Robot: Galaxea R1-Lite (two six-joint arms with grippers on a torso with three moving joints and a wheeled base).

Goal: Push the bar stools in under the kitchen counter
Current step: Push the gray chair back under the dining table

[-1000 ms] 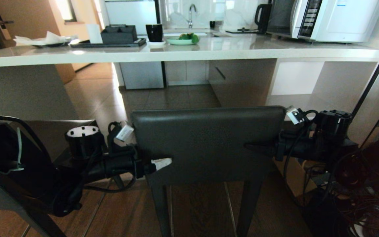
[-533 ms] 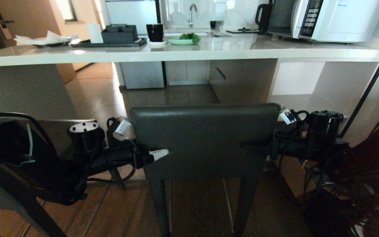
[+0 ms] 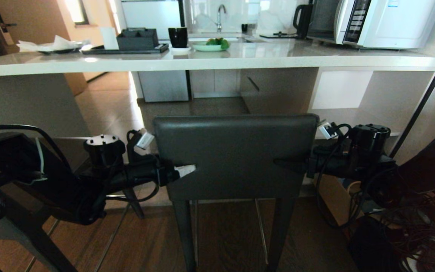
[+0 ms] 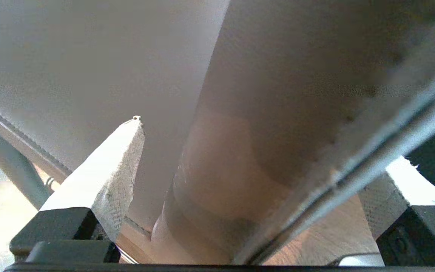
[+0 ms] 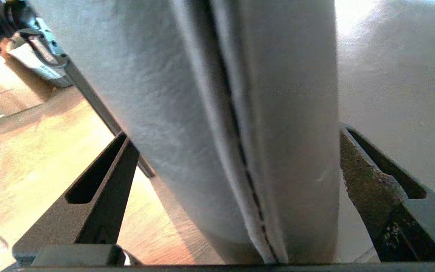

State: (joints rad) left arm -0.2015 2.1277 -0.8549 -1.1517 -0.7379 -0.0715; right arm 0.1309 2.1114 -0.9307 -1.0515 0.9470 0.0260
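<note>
1. Head view: one bar stool (image 3: 236, 156), dark grey backrest facing the robot, stands on the wooden floor short of the kitchen counter (image 3: 202, 60), seat not yet under the top. Left gripper (image 3: 181, 172) and right gripper (image 3: 289, 164) bracket the backrest from either side, level with each other, presumably so an even shove keeps the stool square to the counter. A second stool (image 3: 10, 177) shows only in part at the left edge, beside the left arm, also outside the counter

2. Left wrist view: white-padded fingers (image 4: 104, 170) spread wide, backrest edge (image 4: 263, 124) running between them. Jaws released, straddling the edge, not pinching; contact with the pads cannot be told

3. Right wrist view: dark fingers (image 5: 100, 192) likewise splayed, seamed backrest edge (image 5: 240, 132) filling the gap. Jaws released; the far finger lies close against the leather. Straddling probably stops the stool slipping sideways during the push
</note>
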